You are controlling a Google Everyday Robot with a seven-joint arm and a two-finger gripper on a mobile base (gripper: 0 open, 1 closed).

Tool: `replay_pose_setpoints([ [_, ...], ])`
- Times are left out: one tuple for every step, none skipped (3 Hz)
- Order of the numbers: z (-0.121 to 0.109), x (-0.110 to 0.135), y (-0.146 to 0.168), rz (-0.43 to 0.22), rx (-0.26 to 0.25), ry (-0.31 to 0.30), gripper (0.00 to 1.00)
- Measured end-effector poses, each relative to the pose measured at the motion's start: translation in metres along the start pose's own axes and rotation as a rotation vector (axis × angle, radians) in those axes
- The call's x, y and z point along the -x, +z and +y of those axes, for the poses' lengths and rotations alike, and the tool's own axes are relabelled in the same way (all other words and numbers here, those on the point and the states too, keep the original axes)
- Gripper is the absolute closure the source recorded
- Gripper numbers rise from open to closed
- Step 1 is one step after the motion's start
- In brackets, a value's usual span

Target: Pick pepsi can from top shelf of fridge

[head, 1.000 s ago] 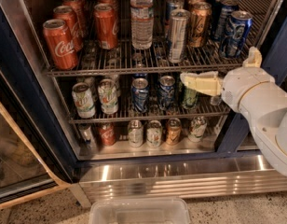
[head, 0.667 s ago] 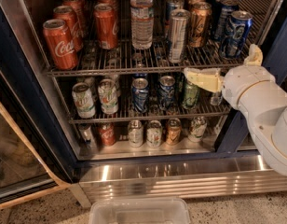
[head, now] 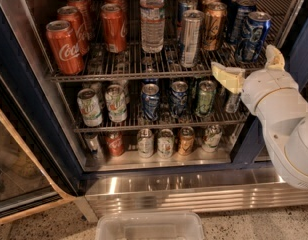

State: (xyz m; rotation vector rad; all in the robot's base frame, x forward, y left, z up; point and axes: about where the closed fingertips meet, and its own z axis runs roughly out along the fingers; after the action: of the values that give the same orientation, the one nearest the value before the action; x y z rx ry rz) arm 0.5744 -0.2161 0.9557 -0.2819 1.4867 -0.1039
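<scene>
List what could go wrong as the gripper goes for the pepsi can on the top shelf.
1. The open gripper hangs level with the front rail of the top shelf, below the pepsi can; pushing in from here could snag a finger on the wire.
2. A darker navy can stands close beside the pepsi can, so a finger might bump it.
3. The pepsi can stands near the rail; a nudge could tip it out.

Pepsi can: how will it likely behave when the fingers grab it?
The pepsi can stands upright on thin wire bars of the top shelf, so a nudge may tip it. Its smooth round side probably slips unless squeezed squarely. The gripper, fingers open, is just below it.
</scene>
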Motion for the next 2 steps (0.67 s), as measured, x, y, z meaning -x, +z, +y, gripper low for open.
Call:
replay_pose_setpoints([
  [-0.008, 0.002, 0.007, -0.01, -0.02, -0.003, 0.22],
  [-0.026, 0.008, 0.026, -0.011, -0.035, -0.012, 0.16],
])
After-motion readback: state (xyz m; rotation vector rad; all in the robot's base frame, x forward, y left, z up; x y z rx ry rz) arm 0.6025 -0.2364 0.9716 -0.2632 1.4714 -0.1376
